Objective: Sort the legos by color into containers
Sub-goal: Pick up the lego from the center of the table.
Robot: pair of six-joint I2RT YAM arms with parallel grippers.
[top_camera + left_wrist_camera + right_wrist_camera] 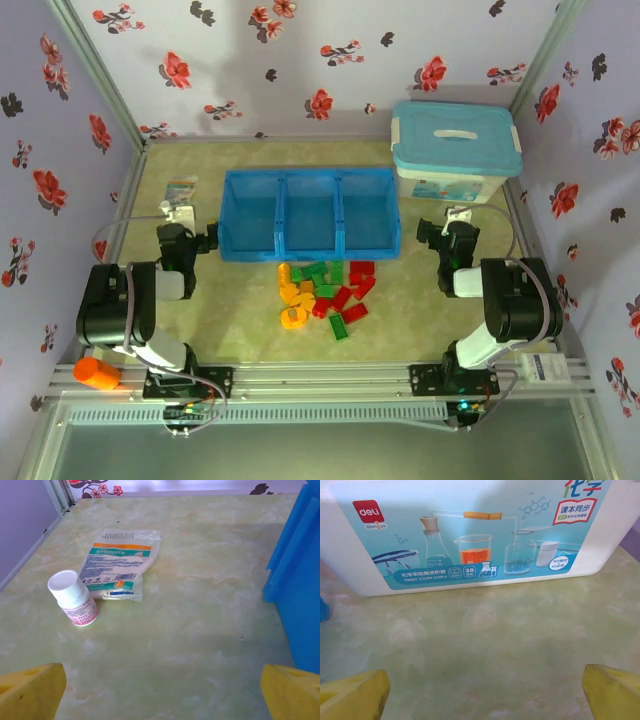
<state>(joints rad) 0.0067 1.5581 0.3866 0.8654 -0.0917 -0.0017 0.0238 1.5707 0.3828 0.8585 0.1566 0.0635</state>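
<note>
The legos [325,295] lie in a loose heap on the table, just in front of the blue tray's near wall, below its middle and right compartments. The yellow-orange pieces are at the heap's left, the green ones mostly in the middle and the red ones to the right.

The containers [310,248] are three joined compartments of this one tray, set side by side across the middle of the table.

Left of the tray, the left gripper [162,695] hovers low over bare table with its yellow fingers spread wide and nothing between them. Beyond it, further left of the tray, a small white bottle [74,597] stands upright, with a flat printed packet [120,562] just behind it.

Right of the tray, the right gripper [485,695] is likewise wide open and empty. It faces the side of a white storage box [470,540] with a light-blue lid, which stands at the tray's back right corner.

The table [200,330] is pale green and marbled. Lilac walls [300,60] printed with red and black flowers enclose it behind and to both sides of the tray. Bare table lies between the heap and the metal rail [320,378] carrying the arm bases.
</note>
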